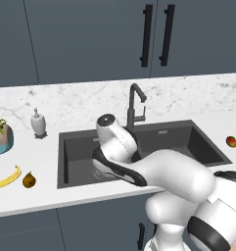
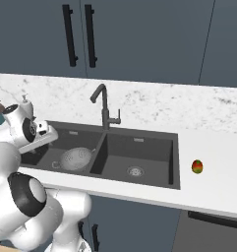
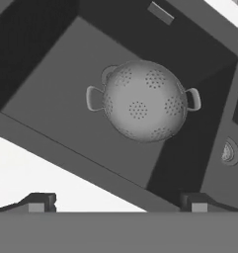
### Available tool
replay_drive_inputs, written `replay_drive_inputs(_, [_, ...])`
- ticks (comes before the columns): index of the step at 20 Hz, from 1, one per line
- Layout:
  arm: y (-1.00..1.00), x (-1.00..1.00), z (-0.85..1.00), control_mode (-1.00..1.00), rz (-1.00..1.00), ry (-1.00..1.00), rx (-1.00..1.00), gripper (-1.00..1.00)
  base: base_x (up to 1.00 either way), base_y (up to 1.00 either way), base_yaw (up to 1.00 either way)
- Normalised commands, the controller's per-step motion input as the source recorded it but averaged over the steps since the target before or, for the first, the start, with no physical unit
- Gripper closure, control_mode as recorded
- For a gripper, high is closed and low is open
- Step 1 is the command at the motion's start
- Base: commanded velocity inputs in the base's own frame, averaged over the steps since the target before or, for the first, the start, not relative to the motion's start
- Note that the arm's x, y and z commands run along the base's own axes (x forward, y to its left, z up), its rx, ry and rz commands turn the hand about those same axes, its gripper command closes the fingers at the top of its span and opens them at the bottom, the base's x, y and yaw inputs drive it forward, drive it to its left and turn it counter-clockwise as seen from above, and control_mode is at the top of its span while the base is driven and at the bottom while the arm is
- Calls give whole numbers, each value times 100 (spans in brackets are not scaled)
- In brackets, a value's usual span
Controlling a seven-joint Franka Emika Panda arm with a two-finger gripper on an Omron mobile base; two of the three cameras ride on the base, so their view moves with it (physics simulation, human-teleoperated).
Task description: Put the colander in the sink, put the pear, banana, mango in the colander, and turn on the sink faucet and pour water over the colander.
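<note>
The silvery perforated colander [image 3: 142,101] sits upright in the left basin of the dark sink [image 2: 139,147], with its two small handles out to the sides. My gripper [image 3: 118,200] hangs open above the sink's front rim, over the colander and clear of it, holding nothing. The yellow banana [image 1: 7,179] and the brown pear [image 1: 29,180] lie together on the counter left of the sink. Right of the sink lies the red-green mango [image 2: 197,167]. The dark faucet [image 2: 105,106] stands behind the divider between the basins, and no water shows.
A white soap dispenser [image 1: 38,122] and a potted plant [image 1: 1,137] stand at the back left of the counter. The right basin holds just its steel drain [image 2: 135,171]. Dark cabinets with black handles hang above.
</note>
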Motion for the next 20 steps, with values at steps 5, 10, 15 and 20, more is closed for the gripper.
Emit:
replay_drive_inputs(5, [-5,-18,15,-100,-9,0,1,-100,0,0,0])
replay_drive_inputs(10, [0,-7,4,-100,-4,0,0,-100,0,0,0])
replay_drive_inputs(15, [0,0,0,-100,0,0,0,-100,0,0,0])
replay_drive_inputs(20, [0,-35,0,-100,0,-13,0,-100,0,0,0])
